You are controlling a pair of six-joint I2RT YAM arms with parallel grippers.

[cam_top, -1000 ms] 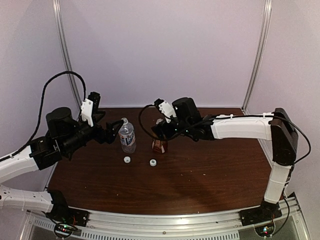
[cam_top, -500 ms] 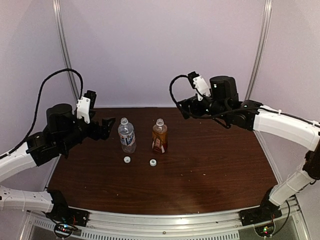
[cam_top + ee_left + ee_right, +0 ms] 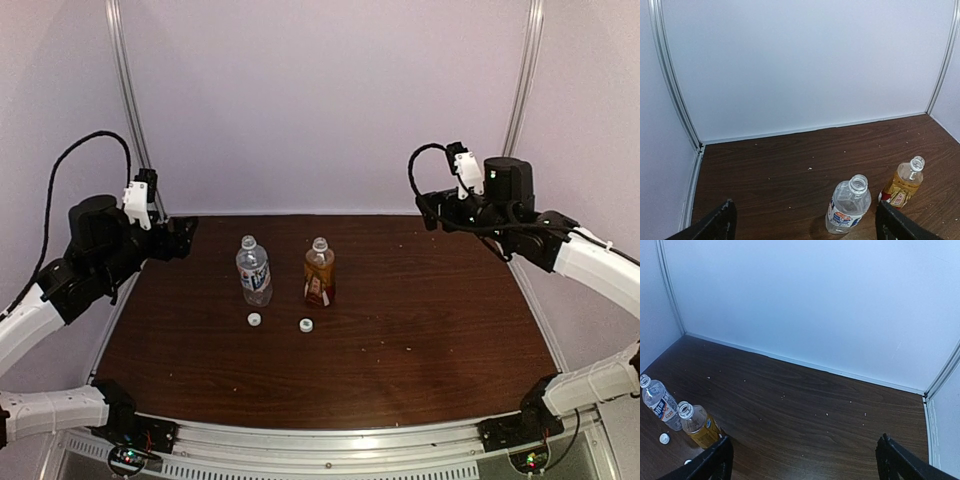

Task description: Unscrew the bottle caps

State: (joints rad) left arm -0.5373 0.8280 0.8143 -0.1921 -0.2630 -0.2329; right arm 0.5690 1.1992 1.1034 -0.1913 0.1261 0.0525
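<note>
Left end effector (image 3: 180,238) hovers above the far-left corner of the worktop (image 3: 420,330), released, nothing between its jaws; in its own wrist view the two dark fingers (image 3: 717,226) sit at the bottom corners, spread wide, with the clear bottle visible between them and the amber one beyond the right finger's tip; well apart from either bottle. Clear bottle (image 3: 254,272), colourless liquid, white-blue label, stands upright left of centre on the worktop; neck open, no cap on it. Left cap (image 3: 254,320), small and white, lies flat on the wood just in front of the clear bottle, not touching it. Amber bottle (image 3: 319,274), red-yellow label, stands upright just to the right of the clear one, a narrow gap between them; neck likewise open. Right cap (image 3: 305,324), white, lies on the worktop just in front of the amber bottle, slightly to its left; the two caps are near each other, apart. Right end effector (image 3: 432,212) hangs high over the far-right part of the worktop, jaws spread, holding nothing; well apart from bottles and caps; from its wrist camera both bottles appear in the lower-left corner.
</note>
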